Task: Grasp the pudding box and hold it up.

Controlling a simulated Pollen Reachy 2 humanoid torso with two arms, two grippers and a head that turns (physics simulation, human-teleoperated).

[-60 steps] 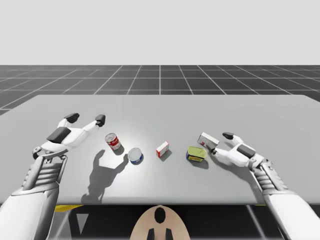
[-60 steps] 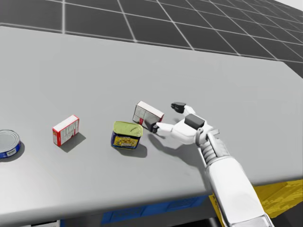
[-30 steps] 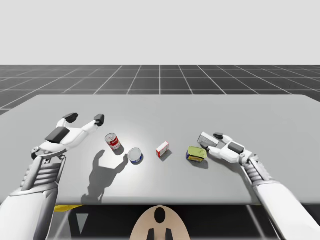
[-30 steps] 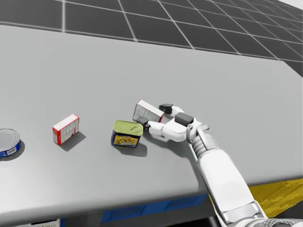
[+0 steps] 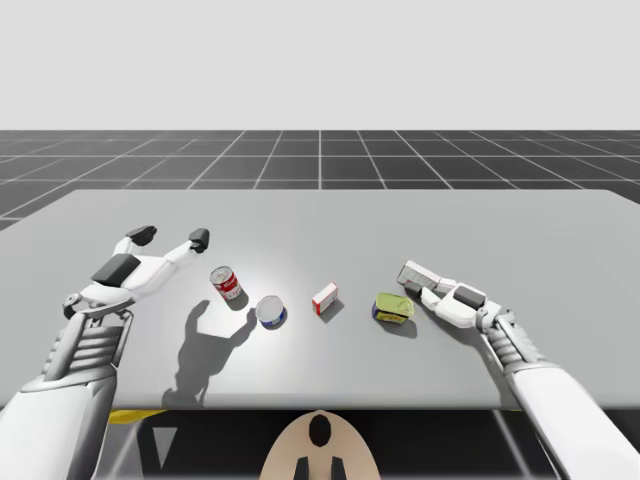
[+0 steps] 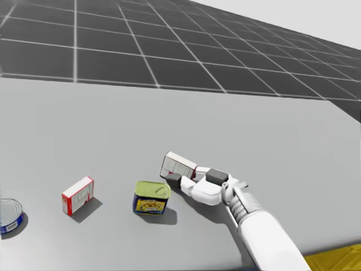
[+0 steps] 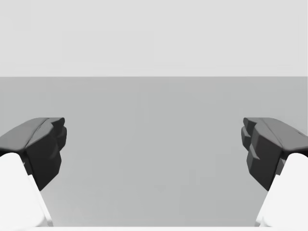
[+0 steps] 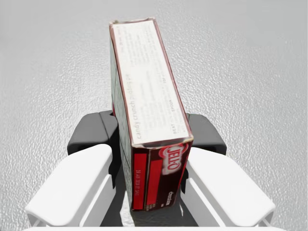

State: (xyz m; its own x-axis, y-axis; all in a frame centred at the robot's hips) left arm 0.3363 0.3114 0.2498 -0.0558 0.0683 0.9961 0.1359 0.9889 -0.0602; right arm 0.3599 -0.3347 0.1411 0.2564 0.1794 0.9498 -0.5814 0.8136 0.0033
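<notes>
My left gripper [image 5: 171, 237] hung released over the table's [image 5: 320, 220] left side. Rightward stood the red can [image 5: 227, 284], low blue can [image 5: 270, 312], small red-and-white box [image 5: 325, 298] and yellow-topped can [image 5: 393, 308], the cans sealed, contents hidden. At the right, my right gripper [image 8: 149, 134] had clamped onto the pudding box [image 5: 416, 275], so only lifting remained; my head had turned

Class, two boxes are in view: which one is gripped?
The dark-red box, clamped in my right gripper; the small red-and-white box stands free, mid-table.
</notes>
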